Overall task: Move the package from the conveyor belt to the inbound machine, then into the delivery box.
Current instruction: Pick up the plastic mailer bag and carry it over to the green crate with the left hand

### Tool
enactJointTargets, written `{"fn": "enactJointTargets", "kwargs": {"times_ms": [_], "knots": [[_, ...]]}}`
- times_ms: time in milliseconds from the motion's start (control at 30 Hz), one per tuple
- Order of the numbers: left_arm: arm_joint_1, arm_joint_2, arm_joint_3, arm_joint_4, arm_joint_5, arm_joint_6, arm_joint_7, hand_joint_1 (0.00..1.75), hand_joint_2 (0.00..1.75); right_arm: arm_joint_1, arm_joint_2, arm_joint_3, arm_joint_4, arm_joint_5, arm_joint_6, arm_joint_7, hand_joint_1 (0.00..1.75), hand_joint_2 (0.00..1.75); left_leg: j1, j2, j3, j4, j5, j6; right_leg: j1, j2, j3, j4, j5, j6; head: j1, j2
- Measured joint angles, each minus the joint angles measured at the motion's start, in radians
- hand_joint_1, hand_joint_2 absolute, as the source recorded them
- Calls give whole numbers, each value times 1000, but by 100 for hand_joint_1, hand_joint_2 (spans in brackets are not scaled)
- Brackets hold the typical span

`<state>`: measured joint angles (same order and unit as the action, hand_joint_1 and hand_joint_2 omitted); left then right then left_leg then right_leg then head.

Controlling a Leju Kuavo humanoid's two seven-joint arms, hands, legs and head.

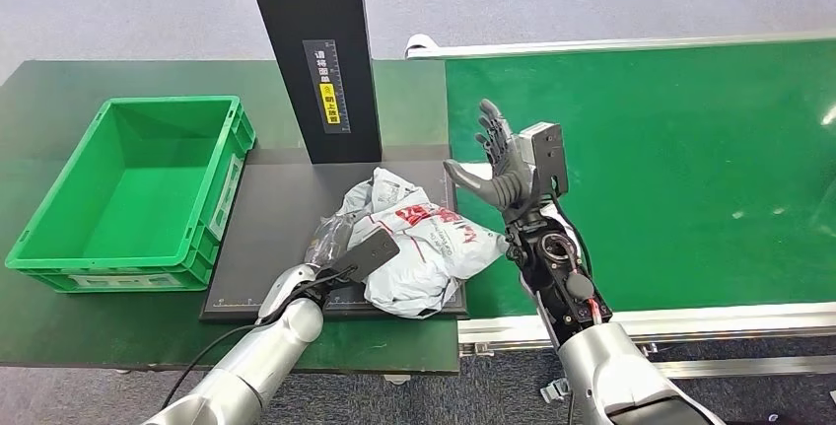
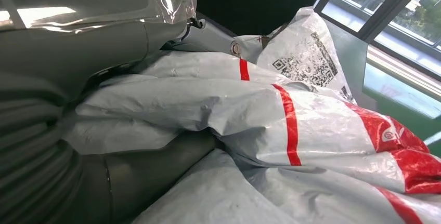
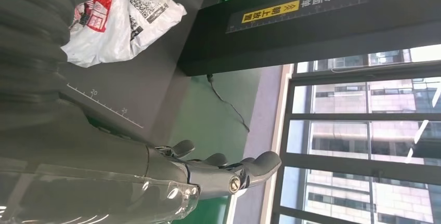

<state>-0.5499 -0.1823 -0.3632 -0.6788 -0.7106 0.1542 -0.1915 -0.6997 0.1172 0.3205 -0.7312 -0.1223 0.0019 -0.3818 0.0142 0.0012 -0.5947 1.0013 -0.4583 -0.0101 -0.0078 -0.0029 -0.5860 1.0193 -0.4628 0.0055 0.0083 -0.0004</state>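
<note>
1. The package — a crumpled white mailer bag with red print — lies on the dark platform of the inbound machine, at its right end, just in front of the black upright column. Its long axis runs roughly from the column toward the platform's front right corner.
2. The left robot hand is against the bag's left flank; in the left wrist view the plastic is bunched right up against the grey thumb, so it looks to be grasping the bag, though the fingers are hidden.
3. The right robot hand is released — fingers spread, raised just beside the bag's right edge, over the margin of the green conveyor belt.
4. The green delivery box sits on the tabletop to the left of the platform, so the left arm is the nearer one; the bag likely has to travel leftward, away from the right robot hand.
</note>
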Motion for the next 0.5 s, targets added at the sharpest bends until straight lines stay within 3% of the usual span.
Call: {"fn": "enactJointTargets", "kwargs": {"times_ms": [67, 167, 333, 433, 500], "knots": [[0, 0, 0, 0, 4, 0, -1, 154, 175, -4, -1, 8, 8, 37, -9, 24, 0, 175, 0, 0, 0, 0, 0, 0, 0, 0, 0, 0, 0, 0, 0, 0], [1, 0, 0, -2, 16, 0, -7, 168, 175, -28, -6, 56, 43, 203, -80, 127, 0, 175, 0, 1, 0, 0, 0, 0, 0, 0, 0, 0, 0, 0, 0, 0], [16, 2, 1, -24, 51, 17, -40, 174, 175, -62, -9, 140, 111, 427, -128, 229, 0, 175, 0, 0, -1, 0, 0, 0, 0, 0, -1, 0, 0, 0, 0, 0], [45, 4, 10, -63, 108, 56, -121, 175, 175, -64, -10, 144, 121, 464, -105, 222, 0, 175, 0, 1, -2, 0, 0, 0, 0, 1, -3, 0, 0, 0, 0, 0], [85, 6, 23, -125, 144, 150, -227, 175, 175, -64, -10, 143, 121, 468, -65, 201, 0, 175, 0, 3, -5, 0, 0, 0, 0, 2, -6, 0, 0, 0, 0, 0]]}}
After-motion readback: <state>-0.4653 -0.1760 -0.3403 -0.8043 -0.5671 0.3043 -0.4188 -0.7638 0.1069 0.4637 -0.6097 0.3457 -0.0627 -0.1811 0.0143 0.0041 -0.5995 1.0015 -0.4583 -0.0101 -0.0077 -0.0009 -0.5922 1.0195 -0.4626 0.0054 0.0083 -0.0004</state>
